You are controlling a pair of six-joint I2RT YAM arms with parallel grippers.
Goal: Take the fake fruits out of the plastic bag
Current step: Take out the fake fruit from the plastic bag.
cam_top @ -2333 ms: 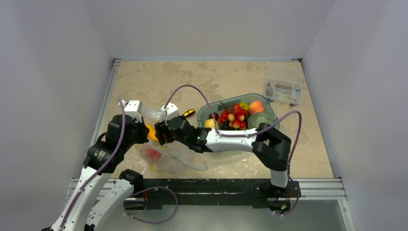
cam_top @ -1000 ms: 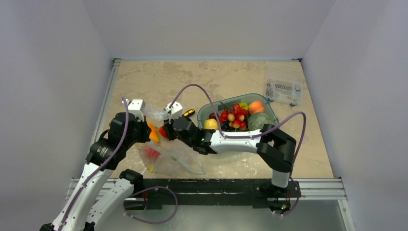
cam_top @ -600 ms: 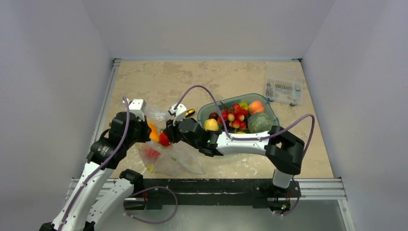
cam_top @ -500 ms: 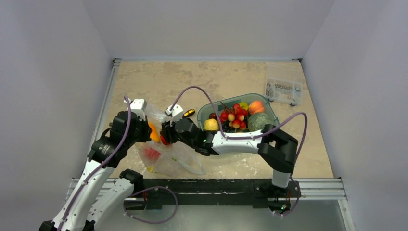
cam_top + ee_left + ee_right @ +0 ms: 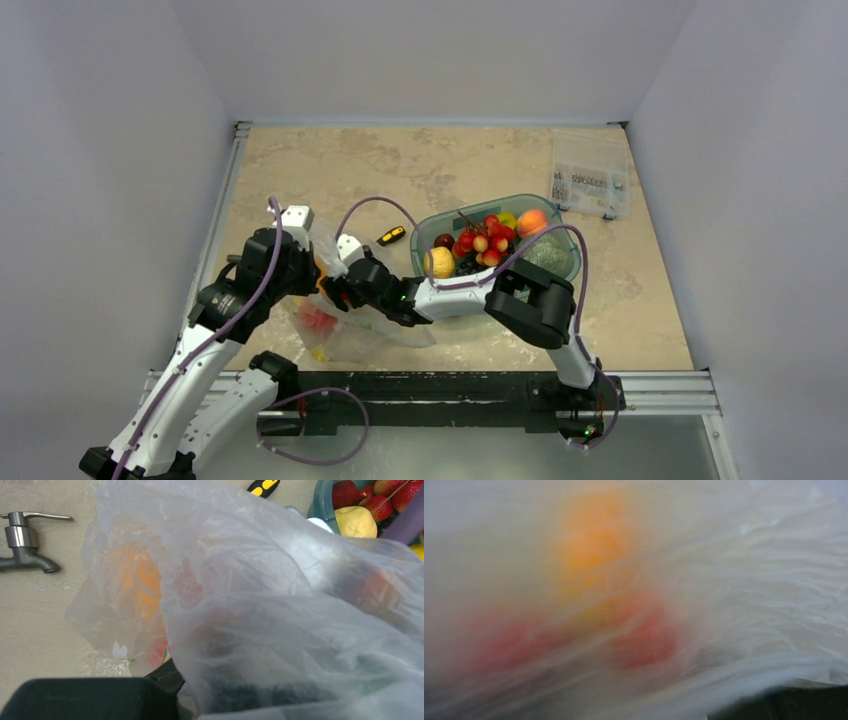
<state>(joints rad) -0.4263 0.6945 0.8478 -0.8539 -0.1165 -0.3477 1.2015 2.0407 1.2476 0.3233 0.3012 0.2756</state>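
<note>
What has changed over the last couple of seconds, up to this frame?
The right arm folded its elbow in toward the left and pushed the right gripper deeper against the plastic bag; the red fruit seen at its jaws half a second ago still shows a little. The left gripper shifted slightly right. The red piece low in the bag, the tub and the yellow-and-black tool stayed put.

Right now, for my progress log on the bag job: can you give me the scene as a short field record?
plastic bag: crumpled on the table, near left, between both grippers
fake fruits: orange and red shapes inside the bag, seen through the film
left gripper: at the bag's top edge; grip hidden
right gripper: pressed up against the bag; film hides the jaws
tub: right of the bag, holding other fruit
task: unfinished
</note>
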